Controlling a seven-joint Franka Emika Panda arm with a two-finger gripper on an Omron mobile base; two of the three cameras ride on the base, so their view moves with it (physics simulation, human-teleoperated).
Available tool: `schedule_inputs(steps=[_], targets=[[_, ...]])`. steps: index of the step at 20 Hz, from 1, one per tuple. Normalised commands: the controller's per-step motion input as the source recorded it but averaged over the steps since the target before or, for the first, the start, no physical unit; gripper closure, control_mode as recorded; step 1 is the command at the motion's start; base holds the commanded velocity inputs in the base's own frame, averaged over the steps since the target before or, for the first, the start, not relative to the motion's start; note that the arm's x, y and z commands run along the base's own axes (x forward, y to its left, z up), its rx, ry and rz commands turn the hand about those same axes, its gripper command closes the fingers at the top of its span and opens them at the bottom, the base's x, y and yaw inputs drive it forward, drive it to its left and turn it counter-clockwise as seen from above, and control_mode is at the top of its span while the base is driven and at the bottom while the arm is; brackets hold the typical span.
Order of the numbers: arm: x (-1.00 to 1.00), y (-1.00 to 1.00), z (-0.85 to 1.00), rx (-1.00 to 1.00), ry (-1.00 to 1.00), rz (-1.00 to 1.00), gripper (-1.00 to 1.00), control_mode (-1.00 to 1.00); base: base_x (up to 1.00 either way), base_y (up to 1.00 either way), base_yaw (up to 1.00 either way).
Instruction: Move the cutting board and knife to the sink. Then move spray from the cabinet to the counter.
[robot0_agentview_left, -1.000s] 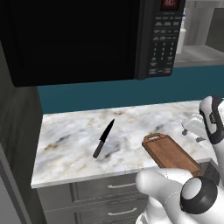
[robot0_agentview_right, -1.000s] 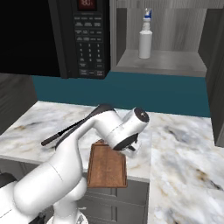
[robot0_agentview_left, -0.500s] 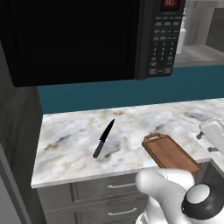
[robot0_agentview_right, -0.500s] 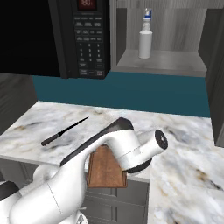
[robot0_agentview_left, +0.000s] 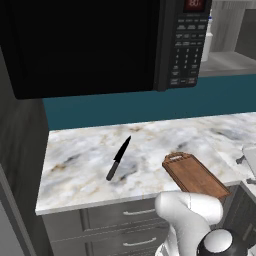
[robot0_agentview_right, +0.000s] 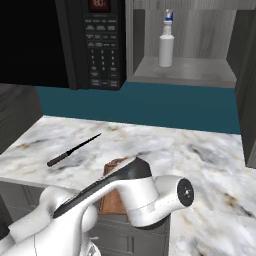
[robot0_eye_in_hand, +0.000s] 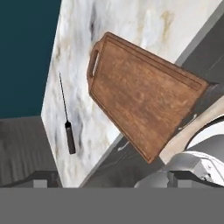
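The reddish-brown cutting board (robot0_agentview_left: 195, 175) lies on the marble counter (robot0_agentview_left: 85, 160), with its near end over the front edge. In the hand view the cutting board (robot0_eye_in_hand: 140, 100) lies right ahead of my gripper (robot0_eye_in_hand: 113, 181). The gripper is open, apart from the board, with nothing between its fingertips. The dark knife (robot0_agentview_left: 118, 157) lies flat to the board's left, also seen as the knife (robot0_agentview_right: 72, 150) and the knife (robot0_eye_in_hand: 68, 127). The spray (robot0_agentview_right: 166, 45) stands upright on the cabinet shelf (robot0_agentview_right: 200, 72). The sink is out of view.
A black microwave (robot0_agentview_left: 100, 45) hangs over the counter's left part, beside the open cabinet. A teal wall strip (robot0_agentview_right: 165, 107) runs behind the counter. Grey drawers (robot0_agentview_left: 125, 220) with metal handles sit below it. My white arm (robot0_agentview_right: 135, 195) covers most of the board in the right base view.
The arm has swung right and down, and the hand has moved to the right edge of the left base view. Board, knife and spray have not moved. The gripper stays open.
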Motion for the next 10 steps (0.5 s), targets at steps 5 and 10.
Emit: schedule_inputs(steps=[5, 10], targets=[[-0.27, -0.01, -0.08, 0.05, 0.13, -0.28, -1.00, -1.00, 0.00, 0.00, 0.00], [-0.27, 0.01, -0.13, 0.03, 0.15, -0.24, -1.00, -1.00, 0.00, 0.00, 0.00]])
